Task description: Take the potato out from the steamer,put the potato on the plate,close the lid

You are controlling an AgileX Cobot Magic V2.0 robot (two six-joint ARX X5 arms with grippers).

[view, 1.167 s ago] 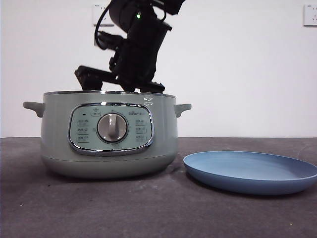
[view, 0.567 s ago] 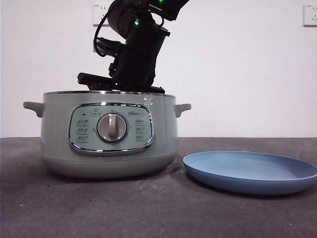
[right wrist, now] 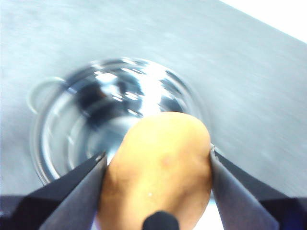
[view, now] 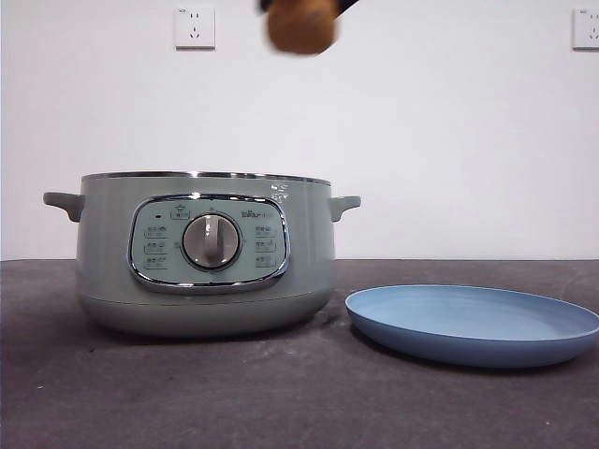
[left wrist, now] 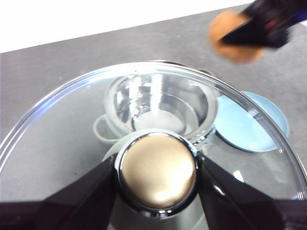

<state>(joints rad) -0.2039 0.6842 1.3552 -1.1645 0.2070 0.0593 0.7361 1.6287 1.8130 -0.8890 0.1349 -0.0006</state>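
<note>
The front camera sits low, level across the table [view: 281, 393], close to the steamer [view: 201, 253]. Both wrist cameras look steeply down (from well above) into that steamer; all 3 views share it.

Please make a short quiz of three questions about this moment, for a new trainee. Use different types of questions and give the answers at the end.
1. True or false: the potato rests on the plate.
2. What does the left gripper hold? A) the lid by its knob B) a spoon C) a side handle of the steamer
3. Fill in: the right gripper holds the potato high above the ____.

Key: 1. False, it is in the air and the plate is bare. 2. A. 3. steamer, which stands open.
</note>
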